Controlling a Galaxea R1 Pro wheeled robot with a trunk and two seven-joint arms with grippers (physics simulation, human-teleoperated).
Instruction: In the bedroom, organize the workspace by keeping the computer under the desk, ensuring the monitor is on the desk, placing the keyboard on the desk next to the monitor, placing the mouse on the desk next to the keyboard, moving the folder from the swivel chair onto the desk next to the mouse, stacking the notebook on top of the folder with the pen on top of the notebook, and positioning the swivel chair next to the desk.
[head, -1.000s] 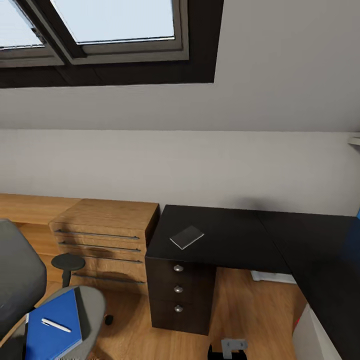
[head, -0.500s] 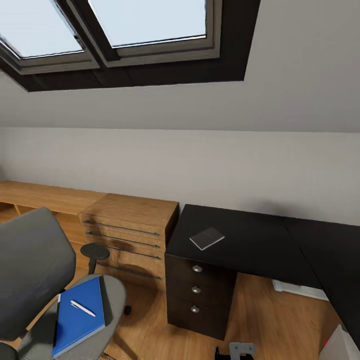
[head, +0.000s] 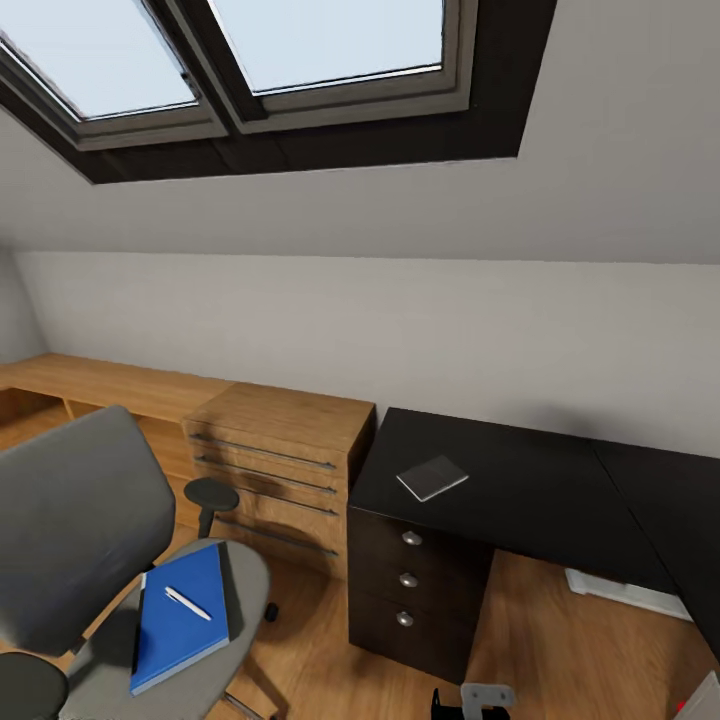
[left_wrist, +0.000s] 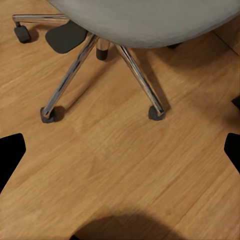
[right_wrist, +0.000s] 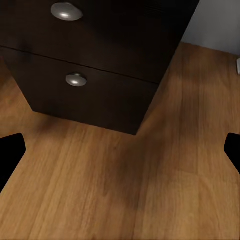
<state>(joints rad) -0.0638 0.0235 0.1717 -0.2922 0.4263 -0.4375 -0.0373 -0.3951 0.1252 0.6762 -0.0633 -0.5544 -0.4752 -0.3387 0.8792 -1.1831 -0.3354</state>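
The blue folder (head: 182, 628) lies on the swivel chair (head: 80, 520) seat with the pen (head: 187, 603) on top; the notebook (head: 432, 477) sits on the black desk. Both jaws seem wide apart, holding nothing. Lifting the folder tilted could roll the pen off.

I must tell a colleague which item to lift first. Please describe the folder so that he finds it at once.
Find the grey swivel chair left of the black desk. The folder lies flat on its seat, bright blue, with a white pen on top, unlike the smaller grey notebook on the desk.
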